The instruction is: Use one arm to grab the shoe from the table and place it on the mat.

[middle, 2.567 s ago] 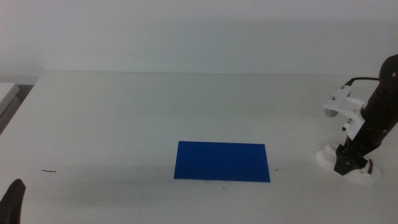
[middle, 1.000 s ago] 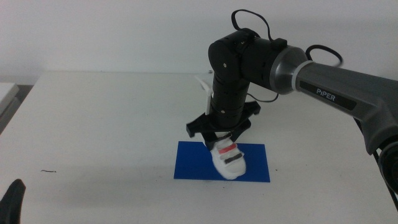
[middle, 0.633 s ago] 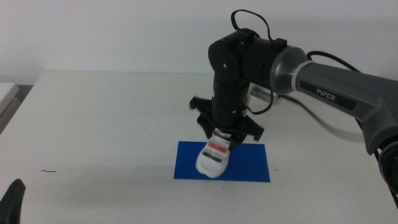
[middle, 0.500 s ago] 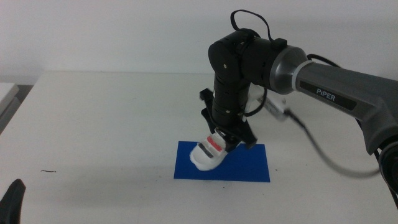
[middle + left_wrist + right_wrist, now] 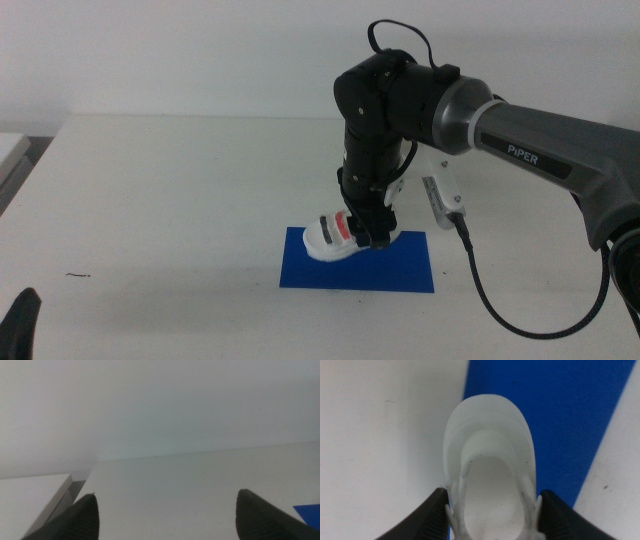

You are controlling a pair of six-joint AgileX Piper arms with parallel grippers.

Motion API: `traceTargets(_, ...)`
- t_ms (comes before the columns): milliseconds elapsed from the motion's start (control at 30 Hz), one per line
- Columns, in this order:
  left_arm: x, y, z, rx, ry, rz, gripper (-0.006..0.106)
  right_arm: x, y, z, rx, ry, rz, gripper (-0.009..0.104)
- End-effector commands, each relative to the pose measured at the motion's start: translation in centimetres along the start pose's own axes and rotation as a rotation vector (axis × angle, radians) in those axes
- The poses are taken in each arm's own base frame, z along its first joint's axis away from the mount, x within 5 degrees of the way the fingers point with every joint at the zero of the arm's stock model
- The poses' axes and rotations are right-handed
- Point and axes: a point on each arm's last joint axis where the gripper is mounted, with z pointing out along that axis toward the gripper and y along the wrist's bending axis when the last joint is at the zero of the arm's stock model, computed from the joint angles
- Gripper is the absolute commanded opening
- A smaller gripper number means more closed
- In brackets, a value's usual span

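Shoe, small white sandal type w/ one red strap between two dark ones and a thick white sole (image 5: 338, 236), hangs in the right gripper (image 5: 362, 232), jaws clamped on its two sides. It sits low over the far-left part of the thin deep-blue rectangular mat (image 5: 400, 266); can't tell if the sole touches yet. From the right wrist cam the shoe (image 5: 490, 480) pokes fwd from between the jaws, toe half over blue mat (image 5: 570, 420), half over the plain white counter (image 5: 380, 435).

Handling, as a guess: light, sole stiff-ish, rim prob. a bit springy, smooth so could slip. Side-to-side hold across the mid body, as now, looks the sensible spot.

Count: 1 shoe, 1 mat, 2 arms. Dark grey "PiPER" arm (image 5: 520, 140) reaches in; left gripper (image 5: 165, 520) waits well away to the left, jaws spread wide, nothing between.
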Motion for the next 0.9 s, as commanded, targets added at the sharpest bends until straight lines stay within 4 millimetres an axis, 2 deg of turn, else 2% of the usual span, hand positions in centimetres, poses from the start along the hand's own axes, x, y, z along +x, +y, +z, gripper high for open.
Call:
traceTargets(0,-0.1,0.0,0.0,0.001,-0.007,-0.009,0.094,-0.1,-0.5,0.4,0.03,-0.01,0.023,-0.002)
traceTargets(200,-0.1,0.0,0.0,0.001,-0.007,-0.009,0.094,-0.7,-1.5,2.0,0.107,-0.011,0.044,-0.002)
traceTargets(767,-0.1,0.0,0.0,0.001,-0.007,-0.007,0.094,-1.9,-0.9,2.1,0.102,-0.023,0.07,-0.002)
traceTargets(867,-0.1,0.0,0.0,0.001,-0.007,-0.007,0.094,-2.1,-0.8,2.1,0.093,-0.039,0.062,0.005)
